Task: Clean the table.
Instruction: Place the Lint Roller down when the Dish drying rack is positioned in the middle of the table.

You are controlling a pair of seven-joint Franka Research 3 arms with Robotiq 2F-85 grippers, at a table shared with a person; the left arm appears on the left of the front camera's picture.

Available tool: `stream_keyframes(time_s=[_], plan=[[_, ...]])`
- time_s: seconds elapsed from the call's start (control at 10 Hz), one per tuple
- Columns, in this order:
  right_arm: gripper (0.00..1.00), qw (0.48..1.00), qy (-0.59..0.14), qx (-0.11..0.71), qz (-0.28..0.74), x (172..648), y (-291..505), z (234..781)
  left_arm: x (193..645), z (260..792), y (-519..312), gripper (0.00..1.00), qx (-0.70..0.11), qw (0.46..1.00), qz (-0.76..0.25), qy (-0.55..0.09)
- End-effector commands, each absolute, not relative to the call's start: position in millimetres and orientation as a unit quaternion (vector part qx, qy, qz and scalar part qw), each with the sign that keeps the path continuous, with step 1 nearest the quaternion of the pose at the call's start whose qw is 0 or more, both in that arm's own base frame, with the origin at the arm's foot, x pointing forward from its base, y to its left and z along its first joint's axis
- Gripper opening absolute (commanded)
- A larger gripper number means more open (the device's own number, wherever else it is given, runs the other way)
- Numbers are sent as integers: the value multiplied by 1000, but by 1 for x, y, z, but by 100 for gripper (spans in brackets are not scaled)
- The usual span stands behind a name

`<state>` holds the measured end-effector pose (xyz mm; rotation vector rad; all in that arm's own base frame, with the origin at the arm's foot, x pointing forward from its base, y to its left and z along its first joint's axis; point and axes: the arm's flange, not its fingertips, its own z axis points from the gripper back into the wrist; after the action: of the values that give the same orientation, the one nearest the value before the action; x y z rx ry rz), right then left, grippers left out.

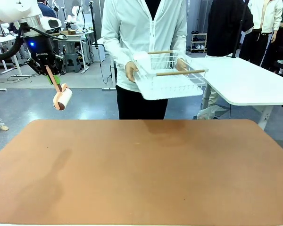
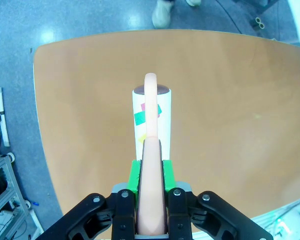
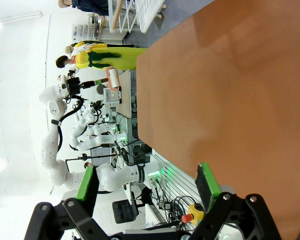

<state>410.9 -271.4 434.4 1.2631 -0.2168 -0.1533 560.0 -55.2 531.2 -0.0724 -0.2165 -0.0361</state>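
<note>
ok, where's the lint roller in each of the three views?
Front view: lint roller upper left, hanging from the left gripper, above the table's far left corner.
Left wrist view: centre, its peach handle shut between the green-padded fingers, the roll pointing away over the table.
Right wrist view: small, upper left of centre, beyond the table edge.
Shared landmark: the reddish-brown table top.

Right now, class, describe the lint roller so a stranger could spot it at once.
Start at the wide reddish-brown table and look above its far left corner. There the left tool is shut on a peach handle, from which hangs the lint roller: a short white drum with coloured scraps stuck on.
</note>
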Motion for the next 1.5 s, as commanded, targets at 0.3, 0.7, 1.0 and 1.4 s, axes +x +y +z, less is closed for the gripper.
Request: stream_keyframes(time_s=[0.3, 0.7, 1.0, 1.4], plan=[[100, 800, -101, 587, -68, 409, -269, 438, 559, 532, -54, 19, -32, 993, -19, -109], [100, 800, -101, 587, -68, 409, -269, 438, 559, 532, -54, 19, -32, 993, -19, -109], [100, 800, -101, 587, -68, 409, -269, 438, 559, 532, -54, 19, -32, 993, -19, -109], [100, 800, -101, 587, -68, 409, -269, 438, 559, 532, -54, 19, -32, 993, -19, -109]])
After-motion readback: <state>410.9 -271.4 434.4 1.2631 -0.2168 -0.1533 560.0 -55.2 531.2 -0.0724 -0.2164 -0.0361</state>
